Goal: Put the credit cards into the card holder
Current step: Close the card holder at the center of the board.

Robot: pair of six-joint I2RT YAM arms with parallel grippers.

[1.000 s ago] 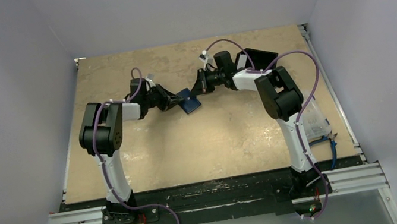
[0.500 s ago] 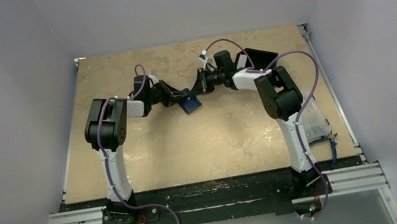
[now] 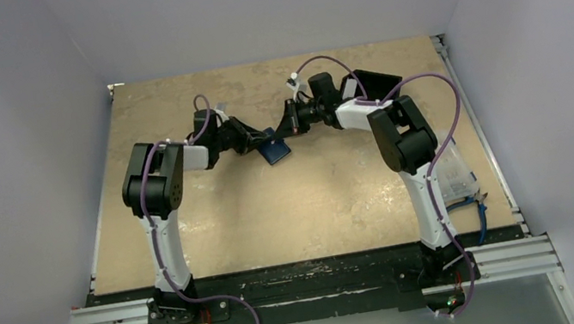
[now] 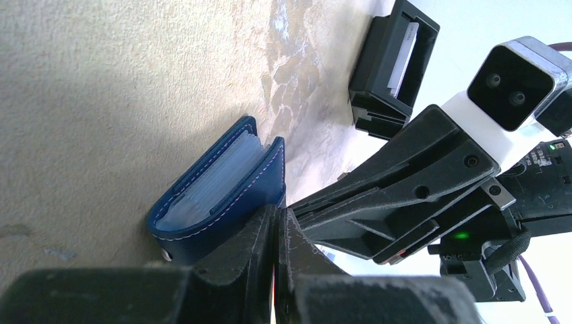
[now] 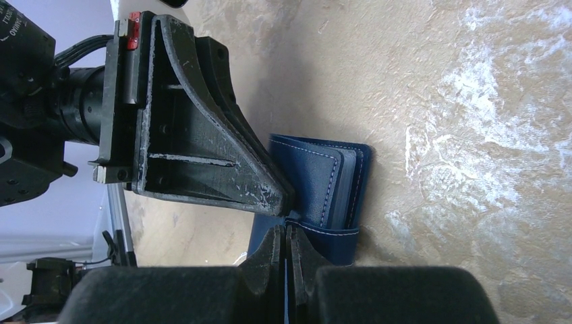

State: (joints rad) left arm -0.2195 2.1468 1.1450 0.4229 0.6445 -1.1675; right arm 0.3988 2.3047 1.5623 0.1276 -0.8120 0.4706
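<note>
The navy card holder [image 3: 274, 148] stands partly folded on the tan table, with pale clear sleeves showing between its covers [image 4: 216, 189]. My left gripper [image 3: 261, 142] is shut, its tips [image 4: 275, 216] against the holder's near cover; a thin red sliver shows between the fingers, and I cannot tell what it is. My right gripper [image 3: 281, 134] comes from the opposite side and is shut [image 5: 286, 233] on the stitched edge of the holder's flap [image 5: 324, 236]. The two grippers' tips nearly touch at the holder. No credit cards are in view.
A black open-sided box [image 3: 375, 83] with a white label [image 4: 403, 50] stands behind the right arm. A clear plastic compartment box [image 3: 455, 174] and blue-handled pliers [image 3: 475, 203] lie at the table's right edge.
During the first half second the left arm shifted right and lifted its wrist, and the card holder stayed in place. Since then nothing has moved.
</note>
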